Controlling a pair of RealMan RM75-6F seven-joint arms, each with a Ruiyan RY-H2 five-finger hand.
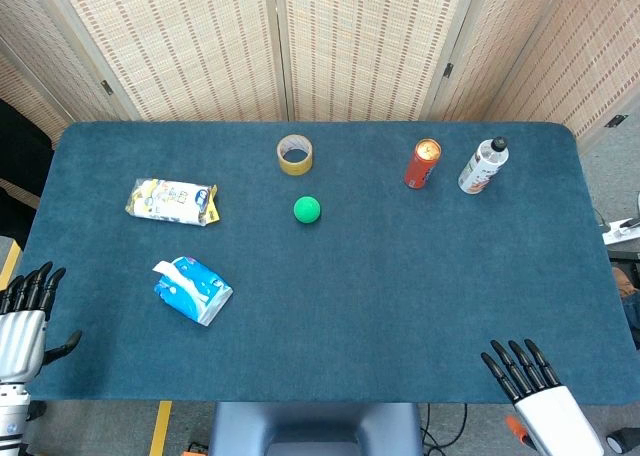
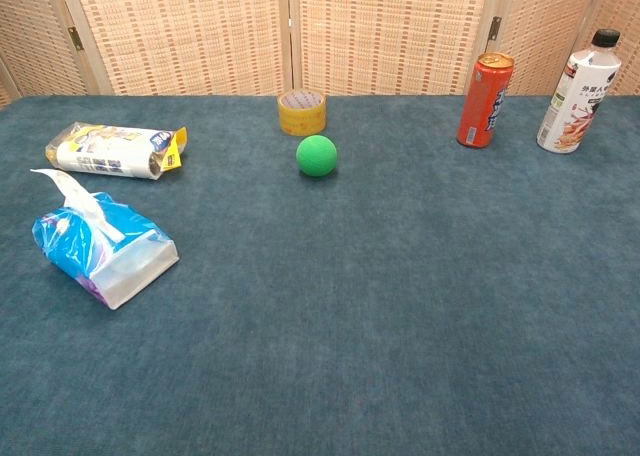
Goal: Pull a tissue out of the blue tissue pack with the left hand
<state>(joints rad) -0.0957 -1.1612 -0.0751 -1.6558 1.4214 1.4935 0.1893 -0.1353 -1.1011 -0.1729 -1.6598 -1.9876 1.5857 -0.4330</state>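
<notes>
The blue tissue pack (image 1: 193, 291) (image 2: 103, 247) lies on the near left of the blue table, with a white tissue (image 1: 170, 273) (image 2: 73, 195) sticking up out of its top. My left hand (image 1: 25, 316) hangs off the table's left edge in the head view, fingers spread and holding nothing, well to the left of the pack. My right hand (image 1: 535, 391) sits at the table's near right edge, fingers straight and apart, also holding nothing. Neither hand shows in the chest view.
A yellow and white packet (image 1: 172, 201) (image 2: 115, 151) lies behind the tissue pack. A tape roll (image 1: 295, 154) (image 2: 302, 112) and a green ball (image 1: 307, 210) (image 2: 317, 156) sit mid-table. A red can (image 1: 423, 163) (image 2: 484, 100) and a white bottle (image 1: 484, 165) (image 2: 578, 90) stand far right.
</notes>
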